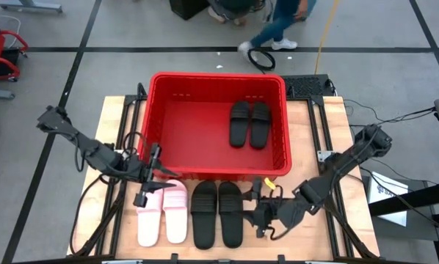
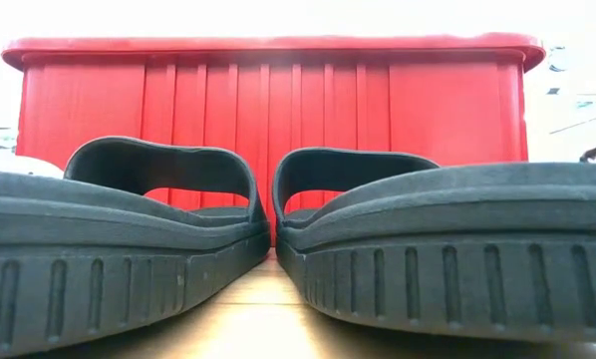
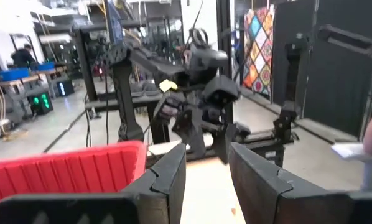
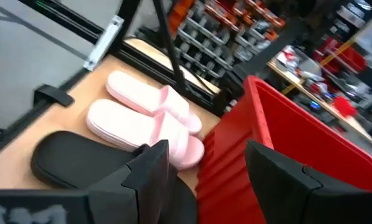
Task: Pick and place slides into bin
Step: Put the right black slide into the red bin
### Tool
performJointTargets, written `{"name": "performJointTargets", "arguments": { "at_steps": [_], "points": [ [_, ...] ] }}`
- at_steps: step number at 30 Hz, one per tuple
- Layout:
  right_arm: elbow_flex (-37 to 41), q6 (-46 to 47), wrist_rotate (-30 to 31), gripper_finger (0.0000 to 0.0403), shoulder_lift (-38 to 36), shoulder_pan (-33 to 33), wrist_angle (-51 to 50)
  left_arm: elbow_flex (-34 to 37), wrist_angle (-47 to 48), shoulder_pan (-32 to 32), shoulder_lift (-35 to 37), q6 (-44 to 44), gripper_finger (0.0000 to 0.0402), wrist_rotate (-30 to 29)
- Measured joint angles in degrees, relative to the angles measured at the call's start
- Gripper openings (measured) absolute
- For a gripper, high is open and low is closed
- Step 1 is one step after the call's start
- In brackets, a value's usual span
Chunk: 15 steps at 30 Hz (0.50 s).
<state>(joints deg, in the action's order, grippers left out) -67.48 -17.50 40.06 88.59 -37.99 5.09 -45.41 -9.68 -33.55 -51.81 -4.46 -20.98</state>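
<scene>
Two black slides are in the bin; four wait on the table's front edge.
From above, the red bin [image 1: 218, 125] sits at the table's [image 1: 318, 132] back, a black pair [image 1: 249, 123] inside by its right wall; the pink pair [image 1: 163, 213] and another black pair [image 1: 216, 213] lie side by side in front of it. The left gripper [image 1: 147, 185] hovers over the pink toes, the right gripper [image 1: 258, 199] just beside the black pair. Low down, two black soles [image 2: 139, 249] fill the view (bin wall behind). Left wrist: fingers [image 3: 173, 171] parted, nothing held. Right wrist: fingers [image 4: 152, 165] spread wide, empty, facing the pink slides [image 4: 142, 121].
</scene>
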Motion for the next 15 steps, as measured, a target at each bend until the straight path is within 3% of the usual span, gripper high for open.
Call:
{"name": "performJointTargets", "arguments": {
  "at_steps": [4, 10, 15],
  "points": [
    [0.00, 1.80, 3.49, 0.0201, 0.43, -1.62, 0.29, 0.00, -4.57, -0.73, -1.79, -2.59, 0.0127, -0.27],
    [-0.58, 4.77, 3.98, 0.0201, 1.90, -1.82, -1.79, 0.00, -7.16, -0.77, -2.24, -4.13, 0.0127, -0.41],
    [-8.60, 4.48, 7.21, 0.0201, 9.75, -1.84, -9.22, 0.00, -7.14, -0.79, -2.26, -4.17, 0.0127, -1.11]
  ]
}}
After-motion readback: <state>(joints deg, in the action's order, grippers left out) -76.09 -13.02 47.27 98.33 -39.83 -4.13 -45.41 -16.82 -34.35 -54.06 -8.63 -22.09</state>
